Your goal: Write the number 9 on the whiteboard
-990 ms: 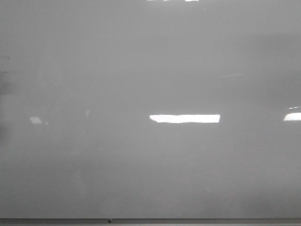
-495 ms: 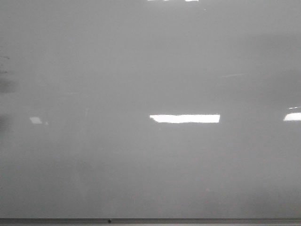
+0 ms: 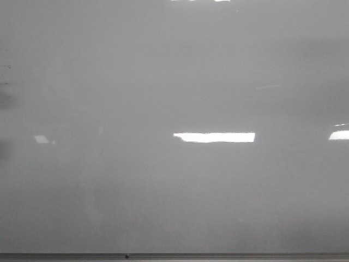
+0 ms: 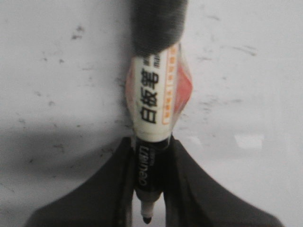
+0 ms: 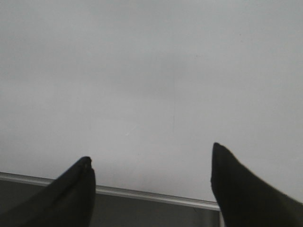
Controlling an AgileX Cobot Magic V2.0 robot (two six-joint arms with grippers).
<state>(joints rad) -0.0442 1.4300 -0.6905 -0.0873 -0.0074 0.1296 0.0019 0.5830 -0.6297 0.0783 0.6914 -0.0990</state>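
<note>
The whiteboard [image 3: 174, 98] fills the front view as a glossy pale grey surface with bright light reflections; no arm shows there. No number 9 shows on it in any view. In the left wrist view my left gripper [image 4: 150, 189] is shut on a whiteboard marker [image 4: 154, 109] with a white and orange label, a black cap end and its bare tip [image 4: 147, 218] between the fingers. The board [image 4: 57, 71] under it is speckled with small dark marks. In the right wrist view my right gripper [image 5: 151, 163] is open and empty over plain board [image 5: 151, 71].
The board's thin grey frame edge [image 3: 218, 255] runs along the bottom of the front view. It also shows in the right wrist view [image 5: 142, 194], with a dark surface [image 5: 142, 213] beyond it. Faint dark smudges [image 3: 6, 98] mark the board's left side.
</note>
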